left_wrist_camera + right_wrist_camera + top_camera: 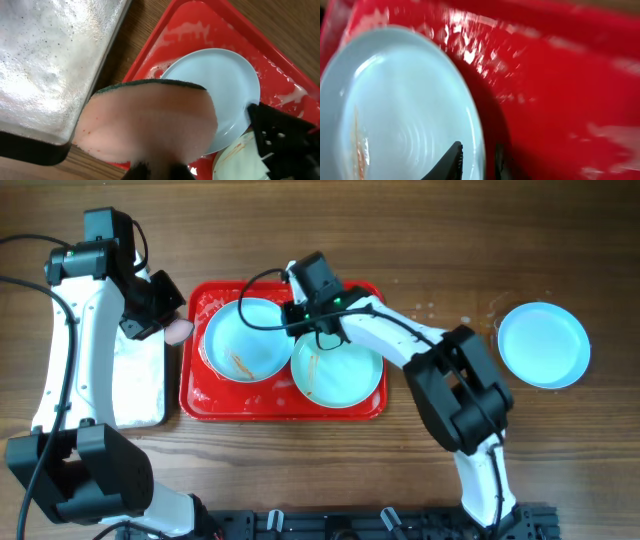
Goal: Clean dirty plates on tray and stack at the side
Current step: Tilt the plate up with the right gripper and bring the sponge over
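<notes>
Right wrist view: right gripper (477, 162) is pinching a smooth round plate (395, 110) by its rim, fingers narrow; left gripper (160, 172) is squeezing a soft pink sponge (150, 125).

Two plates, the left plate (240, 340) and the right plate (345, 375), are filling most of the red tray (213, 398), leaving only thin margins; the right gripper (299, 319) is blocking the seam between them, its arm crossing the table (300, 462) toward the third plate (543, 345); the left gripper (164, 327) and sponge (179, 331) are plugging the gap beside the soapy tray (140, 385); the table's near strip is lying open.
</notes>
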